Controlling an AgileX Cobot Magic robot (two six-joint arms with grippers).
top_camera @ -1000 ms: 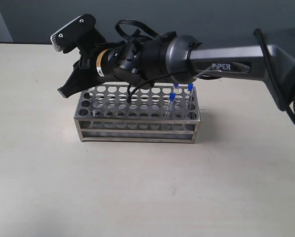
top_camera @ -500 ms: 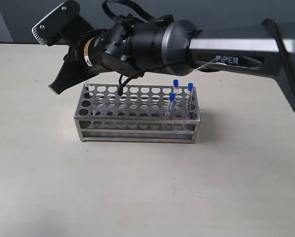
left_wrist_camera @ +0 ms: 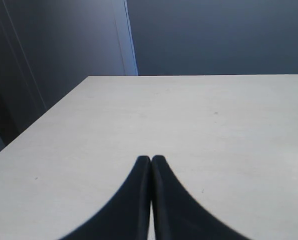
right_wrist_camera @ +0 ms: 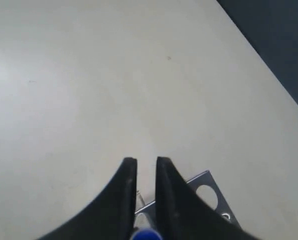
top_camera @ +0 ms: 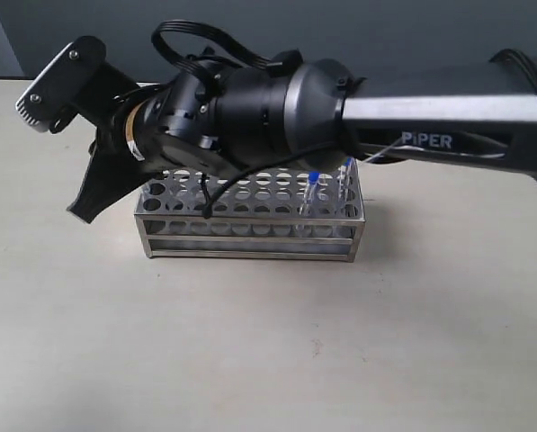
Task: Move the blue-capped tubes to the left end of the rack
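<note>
rack (top_camera: 250,236) gleaming as shiny polished steel | blue-capped tubes (top_camera: 309,193) showing clear plastic | table (top_camera: 250,360) looking matt, smooth, pale

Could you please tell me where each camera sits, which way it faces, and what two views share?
Exterior view: off the arms, facing the rack's long side from slightly above; shows the right arm and right gripper.
Left wrist view: behind the shut left gripper, looking along the table toward a dark wall.
Right wrist view: behind the right gripper, looking down at the table past the blue-capped tube it holds.
Shared: exterior and right wrist views both show the rack and right gripper.
</note>
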